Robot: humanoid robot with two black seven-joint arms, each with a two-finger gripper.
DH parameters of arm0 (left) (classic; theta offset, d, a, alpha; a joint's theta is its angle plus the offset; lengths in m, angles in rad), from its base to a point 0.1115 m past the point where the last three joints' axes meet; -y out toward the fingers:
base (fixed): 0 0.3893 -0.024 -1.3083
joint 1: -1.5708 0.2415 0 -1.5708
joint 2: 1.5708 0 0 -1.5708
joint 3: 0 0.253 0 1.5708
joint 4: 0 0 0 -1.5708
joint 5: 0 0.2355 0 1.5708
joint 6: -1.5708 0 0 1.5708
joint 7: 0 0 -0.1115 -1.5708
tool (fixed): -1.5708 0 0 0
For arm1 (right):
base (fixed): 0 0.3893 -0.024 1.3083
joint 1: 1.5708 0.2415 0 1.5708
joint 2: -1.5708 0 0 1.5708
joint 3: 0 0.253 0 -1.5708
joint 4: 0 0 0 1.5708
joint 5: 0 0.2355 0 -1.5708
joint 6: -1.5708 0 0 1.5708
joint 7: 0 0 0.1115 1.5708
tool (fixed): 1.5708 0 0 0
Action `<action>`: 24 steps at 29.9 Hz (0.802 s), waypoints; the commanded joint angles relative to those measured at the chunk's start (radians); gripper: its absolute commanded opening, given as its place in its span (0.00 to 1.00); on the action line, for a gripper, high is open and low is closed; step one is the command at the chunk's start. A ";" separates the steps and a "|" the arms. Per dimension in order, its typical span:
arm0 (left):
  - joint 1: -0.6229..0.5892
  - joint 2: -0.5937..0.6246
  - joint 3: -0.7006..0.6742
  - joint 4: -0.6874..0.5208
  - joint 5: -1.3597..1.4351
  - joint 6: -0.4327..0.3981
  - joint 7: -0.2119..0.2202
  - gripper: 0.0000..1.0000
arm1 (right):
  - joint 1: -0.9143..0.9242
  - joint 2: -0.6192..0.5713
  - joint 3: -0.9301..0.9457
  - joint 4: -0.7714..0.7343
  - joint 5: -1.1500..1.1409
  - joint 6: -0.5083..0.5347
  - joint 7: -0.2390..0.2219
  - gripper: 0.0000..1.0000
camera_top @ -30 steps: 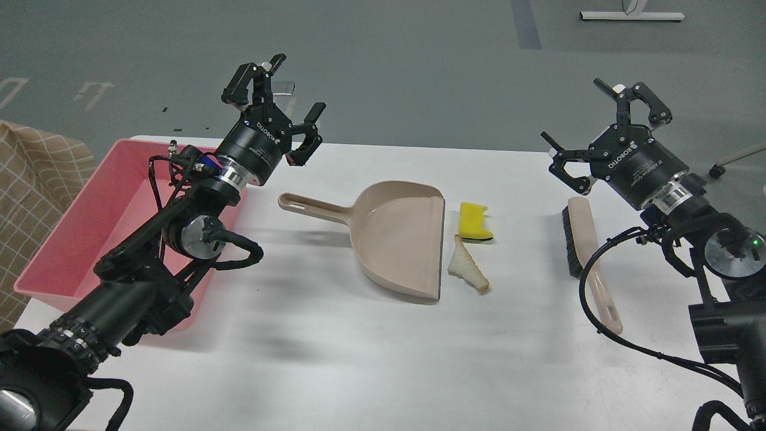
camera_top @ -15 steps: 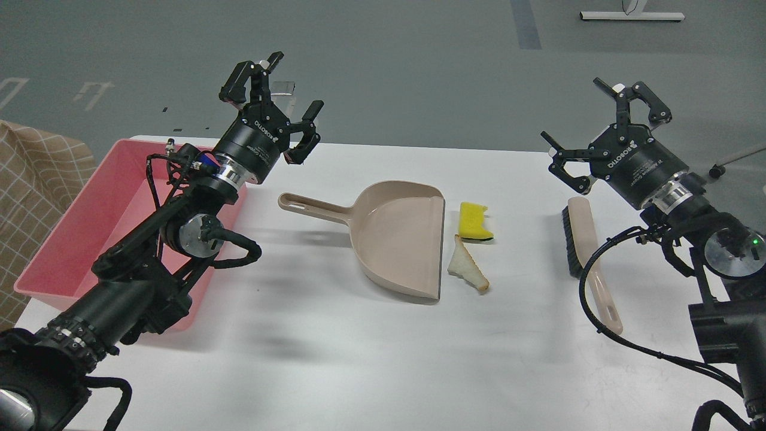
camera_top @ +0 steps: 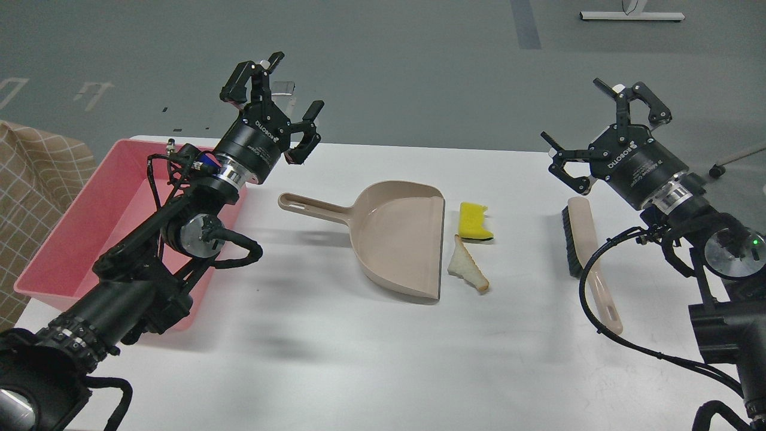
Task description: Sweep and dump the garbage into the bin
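A yellow sponge with a dark green underside and a triangular white bread slice lie on the white table just right of the mouth of a beige dustpan. The pink bin stands at the table's left edge, partly hidden by my left arm. A beige brush with dark bristles lies at the right. My left gripper is open and empty, raised above the table's far edge left of the dustpan handle. My right gripper is open and empty, raised just above the brush's far end.
A checked cloth lies left of the bin. The grey floor lies beyond the table's far edge. A black cable of my right arm loops over the brush handle.
My left gripper has held still. The right arm and all objects have not moved.
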 commanded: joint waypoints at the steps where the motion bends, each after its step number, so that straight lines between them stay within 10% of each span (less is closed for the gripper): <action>1: 0.000 0.003 -0.001 0.000 0.000 0.001 0.000 0.98 | -0.002 0.000 0.000 0.001 0.000 0.000 0.000 1.00; 24: 0.000 0.005 0.004 -0.008 0.015 0.012 -0.035 0.98 | -0.003 0.002 -0.002 0.006 0.002 0.000 0.000 1.00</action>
